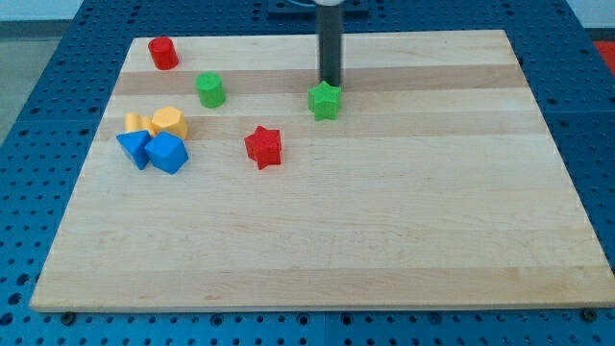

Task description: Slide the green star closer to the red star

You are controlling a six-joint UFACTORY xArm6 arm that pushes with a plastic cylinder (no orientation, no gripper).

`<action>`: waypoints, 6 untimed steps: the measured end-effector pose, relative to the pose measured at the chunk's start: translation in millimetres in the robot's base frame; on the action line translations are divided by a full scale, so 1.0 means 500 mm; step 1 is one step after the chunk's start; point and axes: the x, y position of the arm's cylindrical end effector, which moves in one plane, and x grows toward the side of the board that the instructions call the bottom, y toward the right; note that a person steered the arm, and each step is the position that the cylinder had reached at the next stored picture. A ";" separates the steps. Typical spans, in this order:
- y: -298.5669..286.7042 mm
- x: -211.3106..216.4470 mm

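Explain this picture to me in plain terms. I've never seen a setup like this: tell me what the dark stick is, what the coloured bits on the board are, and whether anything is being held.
There is one camera view, looking down at a wooden board. The dark stick is a robot arm's rod; my tip slides on the board and pushes blocks. Nothing is held. It sits just above the green star, at its top edge. The red star lies lower left of that. Further left are a green cylinder, a red cylinder, and a cluster of two yellow blocks and two blue blocks.
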 end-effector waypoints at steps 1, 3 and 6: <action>0.002 0.076; -0.107 0.104; -0.209 0.116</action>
